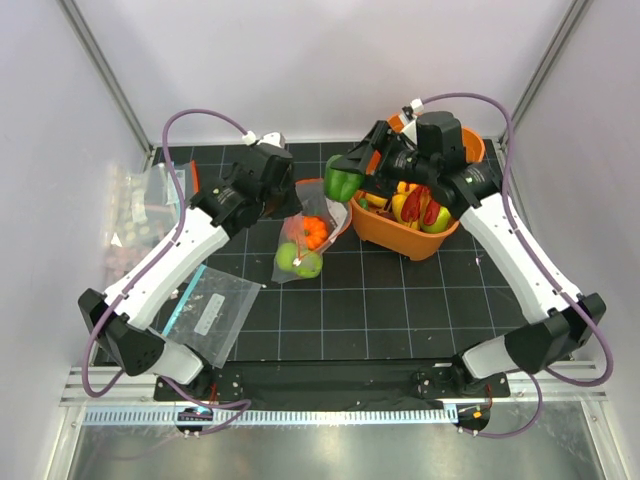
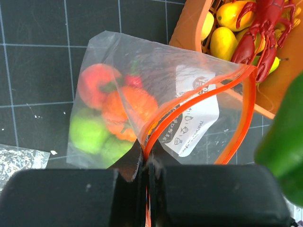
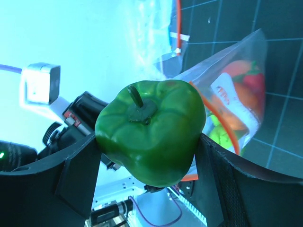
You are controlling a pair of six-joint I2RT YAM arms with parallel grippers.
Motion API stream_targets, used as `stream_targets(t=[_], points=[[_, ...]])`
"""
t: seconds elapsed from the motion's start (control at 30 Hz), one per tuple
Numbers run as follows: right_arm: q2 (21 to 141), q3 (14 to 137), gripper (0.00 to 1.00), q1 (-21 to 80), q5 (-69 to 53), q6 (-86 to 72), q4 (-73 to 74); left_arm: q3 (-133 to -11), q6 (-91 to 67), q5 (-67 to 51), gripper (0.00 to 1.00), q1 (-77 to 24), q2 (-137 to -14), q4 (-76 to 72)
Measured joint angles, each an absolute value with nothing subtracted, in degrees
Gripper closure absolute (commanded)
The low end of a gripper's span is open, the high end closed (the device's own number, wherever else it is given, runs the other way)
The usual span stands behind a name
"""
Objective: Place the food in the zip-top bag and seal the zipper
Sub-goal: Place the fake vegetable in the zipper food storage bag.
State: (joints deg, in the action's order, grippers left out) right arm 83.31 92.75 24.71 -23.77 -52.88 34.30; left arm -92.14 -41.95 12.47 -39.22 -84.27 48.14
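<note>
Lying nearest the arm bases, a spare clear bag with a teal edge rests flat on the mat. Farther in, the left gripper is pinched tight on the zipper of the zip-top bag, mid-table, its mouth open, with green, orange and red food inside. Just beside that mouth, the right gripper clamps a green pepper, near the orange basket.

Black grid mat, orange basket, teal-edged bag, zip-top bag
</note>
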Motion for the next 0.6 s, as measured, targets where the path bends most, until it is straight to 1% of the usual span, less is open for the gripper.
stream_targets(t=[0.2,0.4,0.6], points=[[79.5,86.8,0.99,26.3,-20.9,-53.6,31.3,-92.2,-41.5,10.8,0.96,-38.2,-84.3,48.3],[79.5,86.7,0.99,30.5,-16.8,-50.0,31.7,-94.5,-42.3,6.7,0.99,-35.8,-85.2,49.4],[79.5,86.7,0.99,36.4,-8.1,-44.6,31.9,-96.3,-44.9,2.9,1.0,-34.9,-87.4,49.5]])
